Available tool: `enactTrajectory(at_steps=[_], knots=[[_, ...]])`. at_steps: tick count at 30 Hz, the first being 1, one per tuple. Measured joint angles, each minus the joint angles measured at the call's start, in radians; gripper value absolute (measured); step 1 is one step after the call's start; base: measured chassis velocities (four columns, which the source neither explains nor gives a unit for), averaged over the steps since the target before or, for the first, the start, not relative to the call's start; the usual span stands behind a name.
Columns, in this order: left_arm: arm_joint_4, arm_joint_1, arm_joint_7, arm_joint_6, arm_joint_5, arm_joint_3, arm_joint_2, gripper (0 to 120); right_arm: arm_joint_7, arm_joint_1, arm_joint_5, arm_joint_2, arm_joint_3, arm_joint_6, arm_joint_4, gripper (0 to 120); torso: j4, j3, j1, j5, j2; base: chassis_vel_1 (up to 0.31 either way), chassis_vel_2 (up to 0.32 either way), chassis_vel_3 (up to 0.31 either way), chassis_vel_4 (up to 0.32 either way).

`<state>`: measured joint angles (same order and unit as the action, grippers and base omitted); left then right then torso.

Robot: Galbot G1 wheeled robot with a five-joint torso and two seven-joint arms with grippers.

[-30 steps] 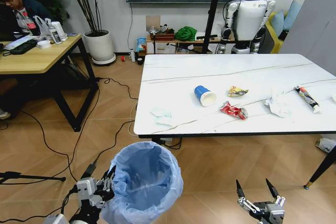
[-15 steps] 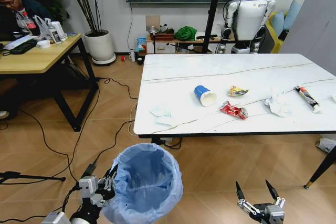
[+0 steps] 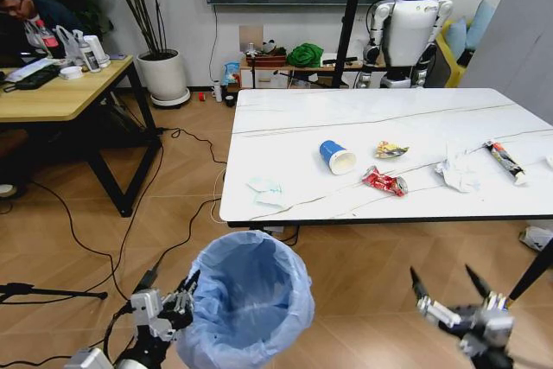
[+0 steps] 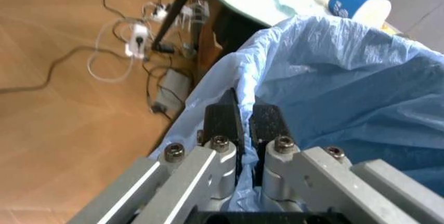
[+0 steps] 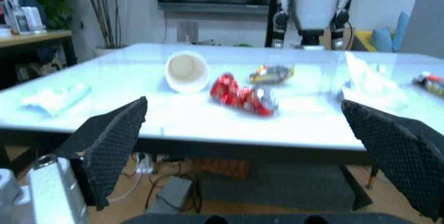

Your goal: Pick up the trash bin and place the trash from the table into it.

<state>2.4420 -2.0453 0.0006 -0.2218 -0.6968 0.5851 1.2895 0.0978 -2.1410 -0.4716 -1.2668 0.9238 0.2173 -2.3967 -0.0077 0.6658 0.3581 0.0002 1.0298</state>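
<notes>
The left gripper [image 3: 183,293] sits at the lower left of the head view, clenched on the rim of the trash bin [image 3: 251,300], which stands low in the frame, left of centre, in front of the table's near edge. The left wrist view shows the two black fingers [image 4: 223,122] pressed together with the light-blue bag [image 4: 347,89] pinched between them, the bag's open mouth spreading toward the right of that frame.

The right gripper [image 3: 453,283] hangs at the lower right of the head view, below the table's front edge, its two fingers spread wide and holding nothing. In the right wrist view its dark textured pads [image 5: 114,141] stand far apart at the left and right sides of the frame, with the table edge between them.

The table [image 3: 302,127] fills the right middle of the head view. On it lie a blue paper cup [image 3: 337,157] on its side, near centre, a yellow wrapper [image 3: 390,150] just to its right, and a crushed red can [image 3: 384,182] nearer the front edge. A crumpled white tissue [image 3: 458,172] lies farther right, with a slim red-black tube [image 3: 505,162] beyond it near the right edge of the frame. A pale folded tissue [image 3: 266,187] lies near the table's left front corner.
</notes>
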Motion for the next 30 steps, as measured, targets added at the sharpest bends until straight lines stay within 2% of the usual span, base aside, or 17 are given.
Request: enactTrajectory(at_steps=[1,2,4,5,8,9,10,11,14,15,18,20,22,24,26,28,30], knots=[[0.001,-0.005,-0.002,-0.003,-0.003,-0.012,-0.005,0,-0.031,0.012,-0.047,0.088,0.038,-0.032,-0.02,100,0.0005,0.0,0.0,0.0,0.0,0.0,0.0,0.0,0.0],[0.001,-0.005,-0.002,-0.003,-0.003,-0.012,-0.005,0,-0.031,0.012,-0.047,0.088,0.038,-0.032,-0.02,100,0.0005,0.0,0.0,0.0,0.0,0.0,0.0,0.0,0.0],[-0.001,-0.005,-0.003,-0.008,-0.018,-0.027,-0.031,0,-0.043,0.03,-0.112,0.184,0.096,-0.07,-0.03,100,0.0007,0.0,0.0,0.0003,0.0,0.0,0.0,0.0,0.0],[-0.004,-0.004,-0.004,-0.012,-0.034,-0.038,-0.047,0,-0.048,0.052,-0.167,0.24,0.135,-0.1,-0.026,100,-0.0001,0.0,0.0,-0.0001,-0.001,0.0,0.0,0.0,0.0],[-0.008,-0.01,-0.004,-0.014,-0.047,-0.049,-0.055,0,-0.06,0.096,-0.253,0.296,0.167,-0.162,-0.009,100,-0.0003,0.0,0.0,-0.0003,-0.001,0.0,0.0,0.0,0.0],[-0.012,-0.024,-0.002,-0.014,-0.038,-0.058,-0.052,0,-0.08,0.16,-0.36,0.356,0.182,-0.234,0.018,100,-0.0001,0.0,0.0,0.0005,-0.001,0.0,0.0,0.0,0.0],[-0.012,-0.024,-0.002,-0.014,-0.038,-0.058,-0.052,0,-0.08,0.16,-0.36,0.356,0.182,-0.234,0.018,100,-0.0001,0.0,0.0,0.0005,-0.001,0.0,0.0,0.0,0.0],[-0.016,-0.028,0.001,-0.014,-0.025,-0.065,-0.045,0,-0.09,0.203,-0.421,0.396,0.186,-0.266,0.045,100,0.0008,0.0,0.0,0.0005,-0.001,0.0,0.0,0.0,0.0],[-0.019,-0.03,0.002,-0.012,-0.01,-0.07,-0.031,0,-0.097,0.25,-0.49,0.448,0.187,-0.302,0.082,100,0.0003,0.0,0.0,0.0003,-0.001,0.0,0.0,0.0,0.0],[-0.02,-0.037,0.006,-0.009,-0.001,-0.073,-0.015,0,-0.1,0.293,-0.543,0.506,0.173,-0.33,0.122,100,0.0003,0.0,0.0,-0.0001,-0.001,0.0,0.0,0.0,0.0],[-0.026,-0.044,0.012,-0.004,0.011,-0.062,0.007,0,-0.078,0.388,-0.6,0.6,0.11,-0.352,0.226,100,0.0001,-0.001,0.0,0.0,-0.001,0.0,0.0,0.0,0.0],[-0.027,-0.044,0.012,-0.003,0.011,-0.059,0.009,0,-0.069,0.408,-0.605,0.613,0.094,-0.352,0.247,100,0.0001,-0.001,0.0,-0.0001,-0.001,0.0,0.0,0.0,0.0],[-0.027,-0.044,0.015,-0.003,0.008,-0.05,0.022,0,-0.024,0.51,-0.611,0.659,0.008,-0.344,0.345,100,0.0,-0.001,0.0,0.0002,-0.001,0.0,0.0,0.0,0.0],[-0.026,-0.045,0.015,-0.003,0.007,-0.049,0.025,0,-0.019,0.526,-0.611,0.665,-0.007,-0.342,0.359,100,0.0002,-0.001,0.0,0.0,-0.001,0.0,0.0,0.0,0.0],[-0.028,-0.048,0.015,-0.003,0.006,-0.042,0.043,0,0.023,0.652,-0.614,0.691,-0.135,-0.33,0.461,100,0.0002,-0.001,0.0,-0.0001,-0.002,0.0,0.0,0.0,0.0],[-0.029,-0.049,0.015,-0.003,0.007,-0.04,0.046,0,0.025,0.669,-0.615,0.691,-0.154,-0.33,0.47,100,0.0002,-0.001,0.0,-0.0001,-0.002,0.0,0.0,0.0,0.0],[-0.033,-0.053,0.015,-0.003,0.015,-0.036,0.061,0,0.024,0.758,-0.615,0.681,-0.264,-0.332,0.521,100,0.0001,-0.001,0.0,-0.0003,-0.002,0.0,0.0,0.0,0.0]])
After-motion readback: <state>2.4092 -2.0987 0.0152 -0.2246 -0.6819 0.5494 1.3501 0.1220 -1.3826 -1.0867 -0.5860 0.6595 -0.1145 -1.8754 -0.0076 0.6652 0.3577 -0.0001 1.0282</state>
